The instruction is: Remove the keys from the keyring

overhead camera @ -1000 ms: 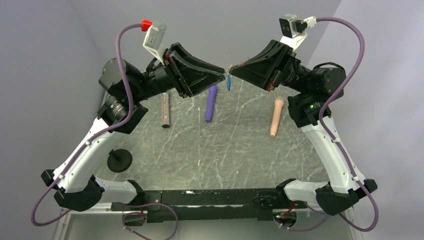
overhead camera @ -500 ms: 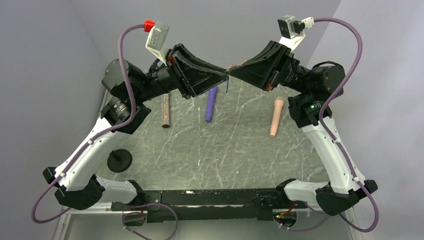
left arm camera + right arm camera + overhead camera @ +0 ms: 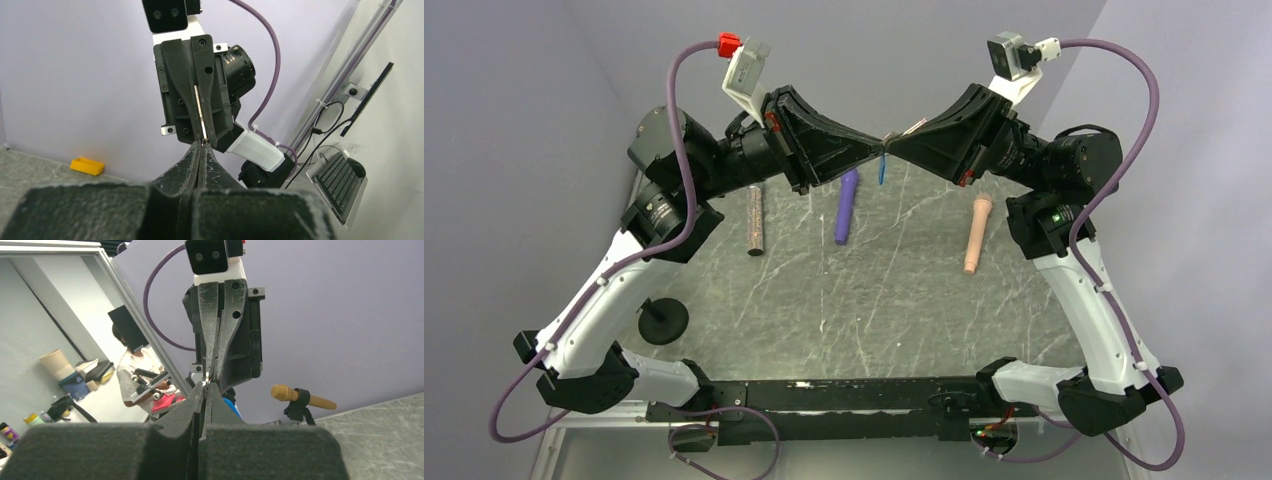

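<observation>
Meeting tip-to-tip upper centre, above the desk [image 3: 904, 300] | left hand [image 3: 874, 148] pinched the dangling keyring [image 3: 881, 172] steady | right hand [image 3: 892, 146] clamped keys [image 3: 199, 107], seemingly to pull them free.

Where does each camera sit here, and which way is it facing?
Top external: above and behind the bases, looking down on the table; both arms show, left gripper and right gripper tip to tip.
Left wrist: on the left arm, looking along its own fingers at the right gripper, wall behind.
Right wrist: on the right arm, looking along its own fingers at the left gripper.
Shared: both wrist views show that same tip-to-tip meeting from opposite sides.
</observation>
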Controlling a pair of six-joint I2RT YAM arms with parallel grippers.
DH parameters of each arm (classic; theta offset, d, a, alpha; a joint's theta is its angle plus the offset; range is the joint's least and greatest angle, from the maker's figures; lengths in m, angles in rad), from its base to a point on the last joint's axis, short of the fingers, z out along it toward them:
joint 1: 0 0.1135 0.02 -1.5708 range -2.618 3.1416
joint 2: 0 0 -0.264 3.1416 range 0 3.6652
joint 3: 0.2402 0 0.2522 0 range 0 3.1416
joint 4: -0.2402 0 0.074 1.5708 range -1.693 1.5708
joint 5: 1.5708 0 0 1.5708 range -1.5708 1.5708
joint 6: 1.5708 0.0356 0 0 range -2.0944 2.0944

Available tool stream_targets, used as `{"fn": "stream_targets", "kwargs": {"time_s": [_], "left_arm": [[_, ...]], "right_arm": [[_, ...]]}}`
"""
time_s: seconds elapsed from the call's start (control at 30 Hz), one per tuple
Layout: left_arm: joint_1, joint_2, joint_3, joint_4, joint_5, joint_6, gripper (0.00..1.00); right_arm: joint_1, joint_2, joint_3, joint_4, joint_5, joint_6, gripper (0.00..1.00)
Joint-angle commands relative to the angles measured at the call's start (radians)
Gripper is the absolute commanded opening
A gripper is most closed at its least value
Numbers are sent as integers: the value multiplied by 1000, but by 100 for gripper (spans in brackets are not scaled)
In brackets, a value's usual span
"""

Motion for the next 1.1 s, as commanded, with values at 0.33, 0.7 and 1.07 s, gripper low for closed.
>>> {"fn": "stream_targets", "kwargs": {"time_s": [0.33, 0.7, 1.07], "left_arm": [[-4, 27, 179, -471, 45, 236, 0], [-4, 40, 192, -539, 73, 273, 0], [-4, 66, 247, -613, 96, 310, 0]], "right_arm": [[4, -62, -8, -337, -17, -255, 0], [4, -86, -54, -438, -12, -311, 0], [5, -117, -85, -548, -1, -388, 0]]}}
